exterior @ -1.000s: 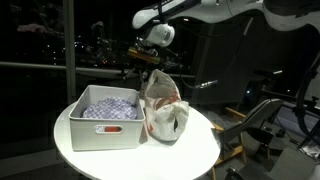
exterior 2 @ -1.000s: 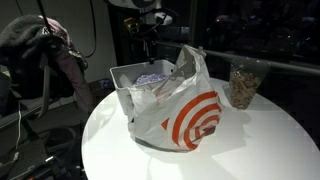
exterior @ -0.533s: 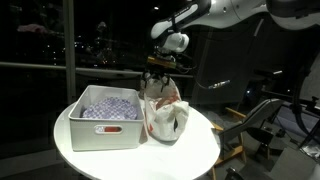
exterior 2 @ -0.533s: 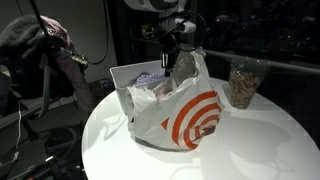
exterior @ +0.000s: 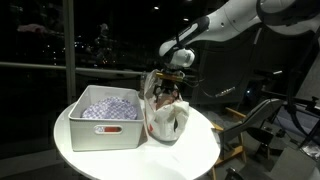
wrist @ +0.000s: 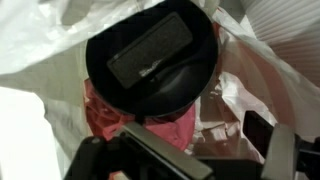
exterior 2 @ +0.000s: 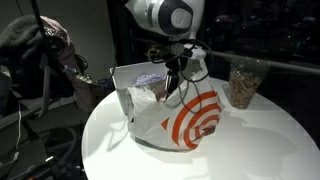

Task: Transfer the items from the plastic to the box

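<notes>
**Open pincer in the mouth of the plastic**

Dark room, night windows with scattered lights behind. Round white desk (exterior: 130, 160) in the middle, seen in both exterior views. On it, the box (exterior: 105, 128) close to the desk's edge. The plastic (exterior: 170, 122) touching the box's end wall, toward the desk's centre. In the box, a pale lavender speckled item (exterior: 110, 103), covering much of the inside.

From above, a white arm (exterior: 235, 18) bent down over the desk. The pincer (exterior: 170, 86) sunk into the open top of the plastic.

Shown in an exterior view only: a bold red ring print (exterior 2: 200, 120) on the side of the plastic. Also a clear jar (exterior 2: 241, 85) of brownish stuff well apart from it, at or just past the desk's far edge, cannot tell which. Off the desk, a heap of clothes (exterior 2: 45, 50).

Shown in the wrist view only: the inside of the plastic. A black round item (wrist: 155, 65) with a raised rectangular panel, and below it a pink-red item (wrist: 105, 115), both lying unwrapped in the crinkled whitish plastic. Pincer (wrist: 215, 150) open, fingers (wrist: 160, 155) spread wide at the lower edge, gripping nothing. Touching the items or not: cannot tell.
</notes>
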Tool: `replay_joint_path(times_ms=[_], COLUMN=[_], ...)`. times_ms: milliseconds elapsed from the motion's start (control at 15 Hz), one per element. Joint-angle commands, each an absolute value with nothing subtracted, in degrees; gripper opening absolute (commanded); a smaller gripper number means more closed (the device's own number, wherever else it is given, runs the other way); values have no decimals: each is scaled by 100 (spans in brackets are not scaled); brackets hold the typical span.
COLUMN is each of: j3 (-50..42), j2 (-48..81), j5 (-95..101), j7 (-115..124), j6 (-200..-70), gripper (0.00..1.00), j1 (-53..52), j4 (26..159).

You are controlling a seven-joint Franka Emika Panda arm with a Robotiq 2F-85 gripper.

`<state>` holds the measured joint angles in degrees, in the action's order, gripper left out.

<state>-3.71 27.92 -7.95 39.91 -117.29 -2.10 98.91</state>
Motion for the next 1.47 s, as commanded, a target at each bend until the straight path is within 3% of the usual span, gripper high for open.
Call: replay_joint_path(times_ms=[0,933,1000,1067,1400], j3=[-391,-1072,-1096,-1118,-1131], j2=[2832,3908,3927,3936,3814], j5=[-1126,-711,-681,-642,-519], j7=[4313,6797,6910,7017,7393], j6=[-11718,-14203,-14163,-14138,-13960], gripper=[100,100,75,75,36], j1=[-167,-570,-590,-612,-667], j4=[10135,10444,10436,10426,10419])
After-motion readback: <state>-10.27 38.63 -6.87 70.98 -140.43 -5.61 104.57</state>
